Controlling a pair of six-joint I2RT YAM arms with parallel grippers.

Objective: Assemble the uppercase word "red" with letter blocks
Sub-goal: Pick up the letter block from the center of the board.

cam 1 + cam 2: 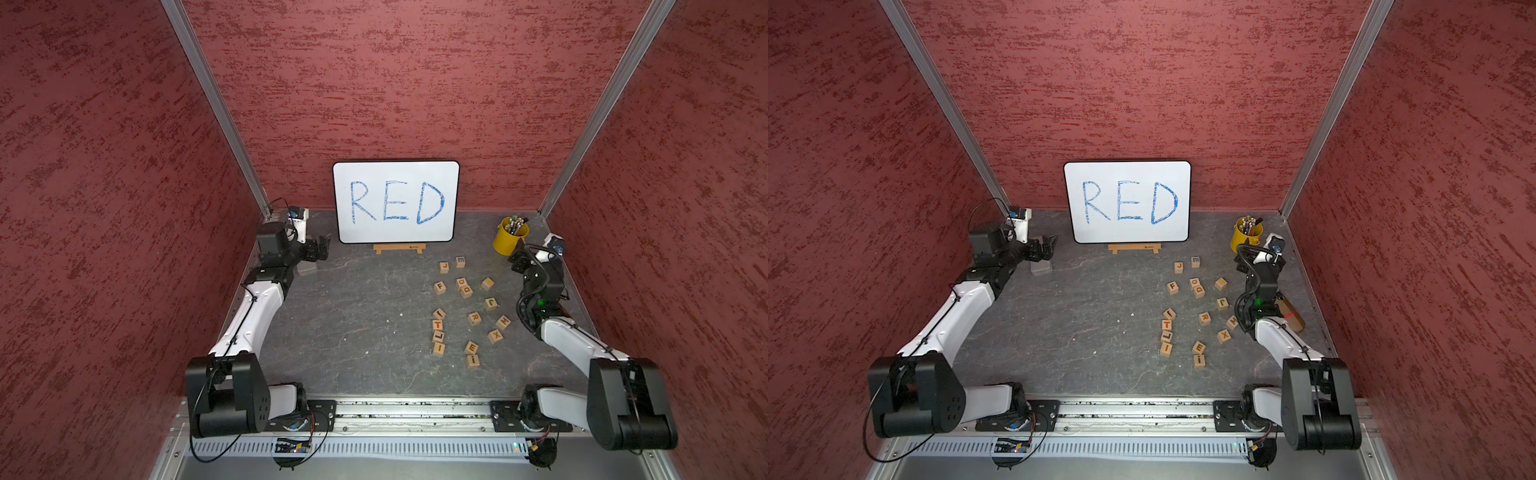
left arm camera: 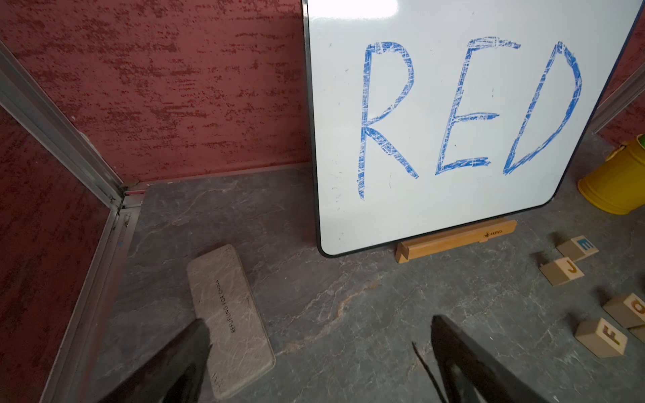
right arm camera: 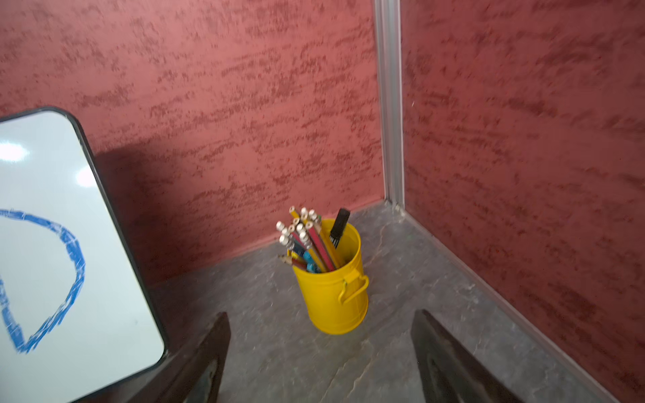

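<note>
The letter blocks lie loose among other wooden cubes on the right half of the dark floor in both top views. The R block (image 1: 474, 318) (image 1: 1204, 318) sits mid-cluster, the orange E block (image 1: 471, 347) (image 1: 1199, 347) nearer the front, the D block (image 1: 466, 290) (image 1: 1199, 290) farther back, turned askew. My left gripper (image 1: 322, 245) (image 2: 319, 335) is open at the back left, far from them. My right gripper (image 1: 516, 254) (image 3: 319, 331) is open and empty at the back right, facing the yellow cup.
A whiteboard (image 1: 395, 201) with blue RED leans on a wooden stand (image 1: 399, 248) at the back. A yellow cup (image 3: 331, 296) of pencils fills the back right corner. A grey eraser slab (image 2: 230, 314) lies by the left gripper. Cubes J (image 1: 444, 267), F (image 1: 439, 287), T (image 1: 437, 324) and X (image 1: 495, 335) lie about.
</note>
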